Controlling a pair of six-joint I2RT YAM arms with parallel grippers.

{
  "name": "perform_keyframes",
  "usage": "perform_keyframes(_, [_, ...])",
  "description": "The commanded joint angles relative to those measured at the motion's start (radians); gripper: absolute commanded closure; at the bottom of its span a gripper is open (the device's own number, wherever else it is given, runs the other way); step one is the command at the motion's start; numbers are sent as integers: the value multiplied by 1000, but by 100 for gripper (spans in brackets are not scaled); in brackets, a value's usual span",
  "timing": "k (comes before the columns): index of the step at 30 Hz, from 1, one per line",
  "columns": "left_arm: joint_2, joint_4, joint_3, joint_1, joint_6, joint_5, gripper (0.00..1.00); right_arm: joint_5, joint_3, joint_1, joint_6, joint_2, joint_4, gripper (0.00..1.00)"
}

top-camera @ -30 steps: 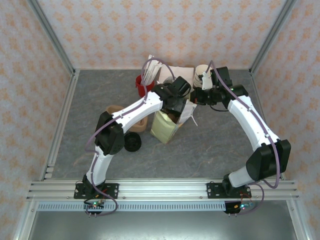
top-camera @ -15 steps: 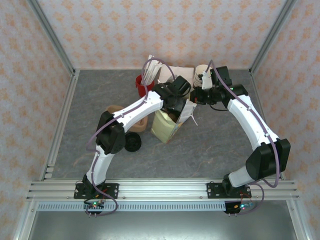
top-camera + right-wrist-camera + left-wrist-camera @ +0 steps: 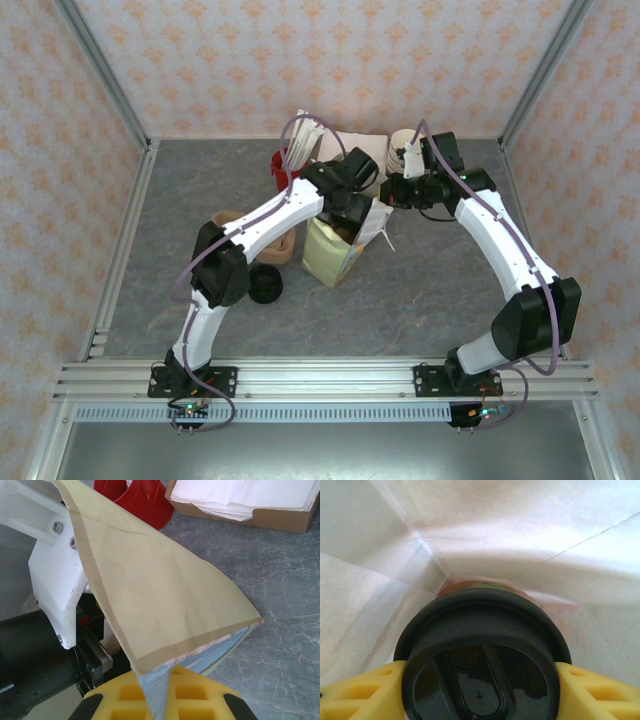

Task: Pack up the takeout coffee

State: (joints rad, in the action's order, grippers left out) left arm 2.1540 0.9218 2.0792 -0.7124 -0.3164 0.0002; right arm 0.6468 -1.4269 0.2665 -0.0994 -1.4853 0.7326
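Status: the takeout coffee (image 3: 480, 645) is inside the paper bag (image 3: 326, 256), mid-table, a little toward the back. In the left wrist view we see its black lid from above, with white bag lining all around and a sliver of the olive side past the far rim. Our left gripper (image 3: 352, 208) reaches down into the bag mouth. Its yellow fingers (image 3: 362, 692) sit against the lid on both sides, so we read it as gripping the cup. We can't tell whether the cup's base touches the bag floor.

Our right gripper (image 3: 393, 195) is clamped on the bag's top edge at the right side of the mouth. In the right wrist view the tan paper flap runs down between its yellow pads (image 3: 192, 697), jaws closed on it. The bag stands upright, tilted a little.

Around it on the grey table (image 3: 430, 290):
- red container (image 3: 283, 166) just behind the bag
- cardboard box of white napkins (image 3: 240, 497) beside the red container
- stack of cream cups (image 3: 400, 148) at back right, near the right wrist
- black disc (image 3: 264, 286) left of the bag, apart from it
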Motion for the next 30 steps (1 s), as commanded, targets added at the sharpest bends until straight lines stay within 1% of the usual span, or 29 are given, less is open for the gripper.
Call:
perform_keyframes(1, [-24,88,28,22,-7,10,37,-15,-43,7,23,6,-17,100])
perform_keyframes(9, [-25,133,78,27,-10,14,37,-16,-37,7,55,9,-8,100])
perform_keyframes(17, [-20,168,127,31,-20,17,37,-54,-38,7,77,12,-1,100])
perform_keyframes(22, [-23,192,133,32,-30,24,37,-84,-21,10,108,25,-16,100])
perform_keyframes(30, [-12,225,160,32,-18,15,38,-96,6,17,162,49,-56,100])
